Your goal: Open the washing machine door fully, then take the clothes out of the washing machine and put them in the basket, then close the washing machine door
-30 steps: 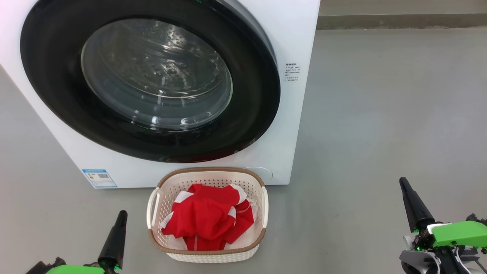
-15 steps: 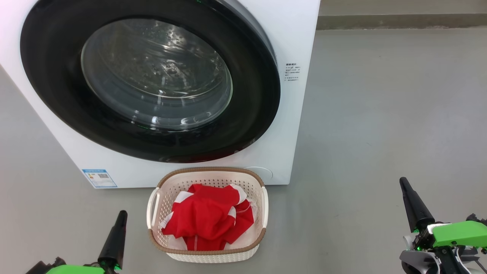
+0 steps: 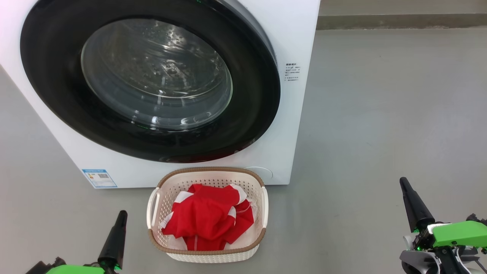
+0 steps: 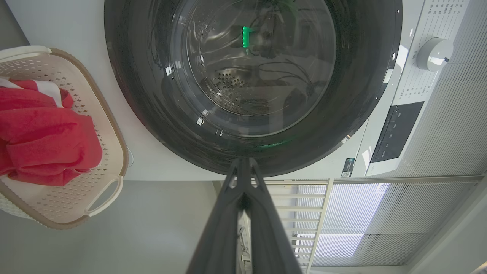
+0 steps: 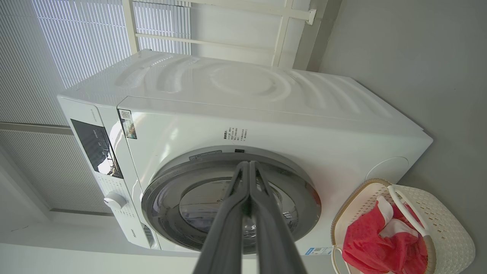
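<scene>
The washing machine door [image 3: 61,95], black-rimmed with a glass bowl, lies closed against the white washing machine [image 3: 295,34]. Through the glass I see bare steel drum. The red clothes [image 3: 207,219] with white trim fill the cream basket [image 3: 207,173], which stands on the floor right before the machine. My left gripper [image 3: 121,215] is shut and empty at the lower left, left of the basket. My right gripper [image 3: 402,182] is shut and empty at the lower right, well away from the basket. Both wrist views show the door [image 4: 140,114] [image 5: 304,190], the basket [image 4: 114,129] [image 5: 449,228] and pressed-together fingers [image 4: 243,167] [image 5: 249,169].
Grey floor [image 3: 380,114] spreads wide to the right of the machine, up to a wall base [image 3: 399,21] at the back. The machine's control panel with a knob [image 4: 433,53] and a blue label [image 3: 99,178] sit on its front. Slatted blinds [image 5: 76,38] stand behind.
</scene>
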Robot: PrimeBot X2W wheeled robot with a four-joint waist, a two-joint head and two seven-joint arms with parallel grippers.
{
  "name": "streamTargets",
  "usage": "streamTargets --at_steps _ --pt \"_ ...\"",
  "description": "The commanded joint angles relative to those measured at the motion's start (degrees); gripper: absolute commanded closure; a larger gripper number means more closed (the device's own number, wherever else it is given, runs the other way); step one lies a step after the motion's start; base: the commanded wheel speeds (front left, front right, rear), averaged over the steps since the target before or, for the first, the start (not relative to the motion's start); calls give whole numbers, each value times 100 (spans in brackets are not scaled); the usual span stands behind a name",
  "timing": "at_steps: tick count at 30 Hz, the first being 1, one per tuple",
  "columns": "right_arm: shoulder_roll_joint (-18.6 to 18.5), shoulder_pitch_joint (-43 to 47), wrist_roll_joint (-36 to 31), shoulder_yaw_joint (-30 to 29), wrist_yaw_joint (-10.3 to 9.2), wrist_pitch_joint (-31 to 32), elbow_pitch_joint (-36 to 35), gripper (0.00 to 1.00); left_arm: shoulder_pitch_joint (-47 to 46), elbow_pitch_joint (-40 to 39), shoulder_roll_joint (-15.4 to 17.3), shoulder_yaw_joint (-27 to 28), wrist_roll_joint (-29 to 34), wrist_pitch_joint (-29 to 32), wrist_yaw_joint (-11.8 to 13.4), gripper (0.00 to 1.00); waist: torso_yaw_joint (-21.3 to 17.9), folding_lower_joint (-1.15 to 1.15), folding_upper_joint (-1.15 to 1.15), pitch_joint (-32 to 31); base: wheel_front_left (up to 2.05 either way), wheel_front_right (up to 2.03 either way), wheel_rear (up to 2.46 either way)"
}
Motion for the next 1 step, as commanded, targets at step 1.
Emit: streamTargets --at_steps 1 --pt "-72 -244 -12 89 -3 42 -166 100 -240 -158 100 209 -33 47 -40 100 0 0 0 0 0 0 0"
